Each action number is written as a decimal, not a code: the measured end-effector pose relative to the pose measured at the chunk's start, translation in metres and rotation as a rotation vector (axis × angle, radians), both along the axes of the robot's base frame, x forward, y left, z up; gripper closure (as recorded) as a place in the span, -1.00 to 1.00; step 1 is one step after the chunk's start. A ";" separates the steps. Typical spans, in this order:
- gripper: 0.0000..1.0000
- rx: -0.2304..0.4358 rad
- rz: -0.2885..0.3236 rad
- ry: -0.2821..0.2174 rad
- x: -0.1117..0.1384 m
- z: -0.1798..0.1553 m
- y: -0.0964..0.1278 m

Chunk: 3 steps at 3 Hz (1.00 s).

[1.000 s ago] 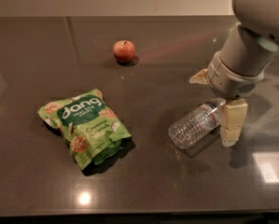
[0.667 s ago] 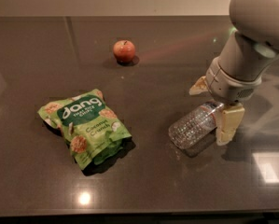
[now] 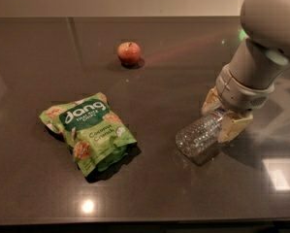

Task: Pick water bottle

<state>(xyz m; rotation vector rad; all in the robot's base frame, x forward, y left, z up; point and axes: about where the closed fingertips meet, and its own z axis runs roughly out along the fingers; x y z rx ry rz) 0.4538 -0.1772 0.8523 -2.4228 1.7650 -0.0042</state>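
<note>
1. Camera view: the water bottle (image 3: 198, 137) lies on its side on the dark table (image 3: 159, 193), right of centre, with its base pointing toward the near left. It is small, clear and ribbed, and glints under the light. Its neck end is tucked between my fingers (image 3: 234, 126)
2. The green snack bag (image 3: 88, 132) lies flat well to the left of the bottle, with "dang" in white letters. I cannot read the smaller print below it. A red apple (image 3: 129, 53) sits farther back, apart from both
3. My gripper (image 3: 222, 114) is low over the table at the bottle's upper end, one pale finger on each side, closing in on the plastic but not yet gripping it
</note>
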 end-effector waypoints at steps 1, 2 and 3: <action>0.77 0.016 0.005 -0.015 0.000 0.015 0.000; 1.00 0.048 -0.014 -0.043 0.006 0.046 -0.001; 1.00 0.082 -0.044 -0.066 0.019 0.085 -0.003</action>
